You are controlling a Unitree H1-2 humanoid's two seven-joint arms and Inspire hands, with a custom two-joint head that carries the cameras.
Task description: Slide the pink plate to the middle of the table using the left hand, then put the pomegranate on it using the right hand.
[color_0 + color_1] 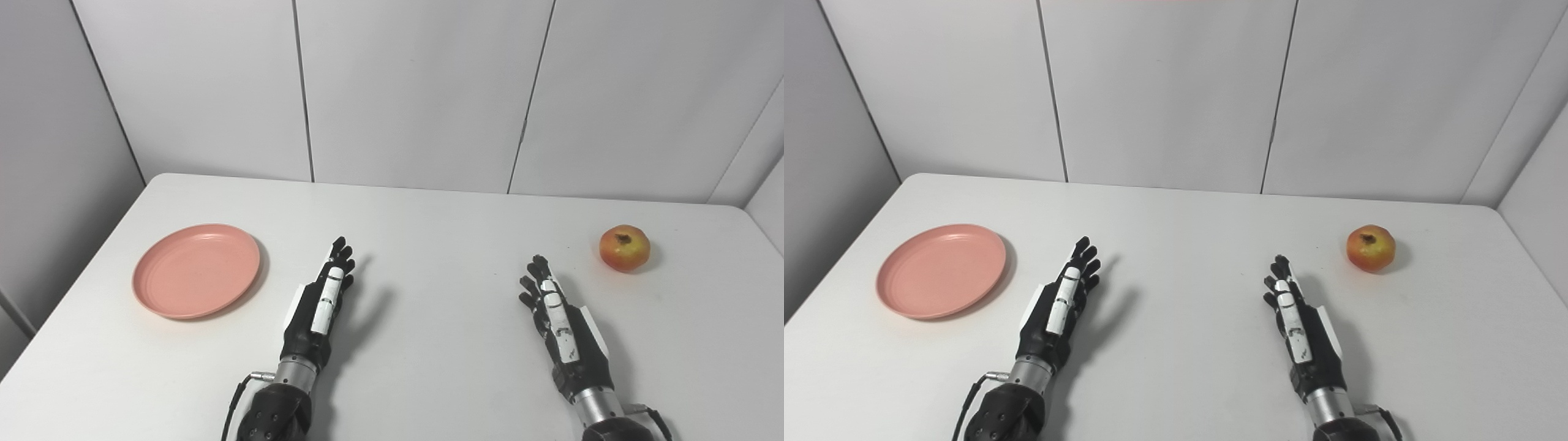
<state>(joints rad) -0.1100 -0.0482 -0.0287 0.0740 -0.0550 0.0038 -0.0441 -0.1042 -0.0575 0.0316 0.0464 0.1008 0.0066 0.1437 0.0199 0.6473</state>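
Left eye view: a round pink plastic plate (196, 270) lies at the left of the white worktop (429, 233), a red-yellow pomegranate (624, 248) far right. Right eye view: the black left hand (1056, 312) and right hand (1301, 334), fingers extended, hold nothing, between plate and fruit.

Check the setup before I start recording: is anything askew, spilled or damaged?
Nothing stands out. The plate lies flat and empty at the left, the pomegranate sits whole at the right, both hands open between them.
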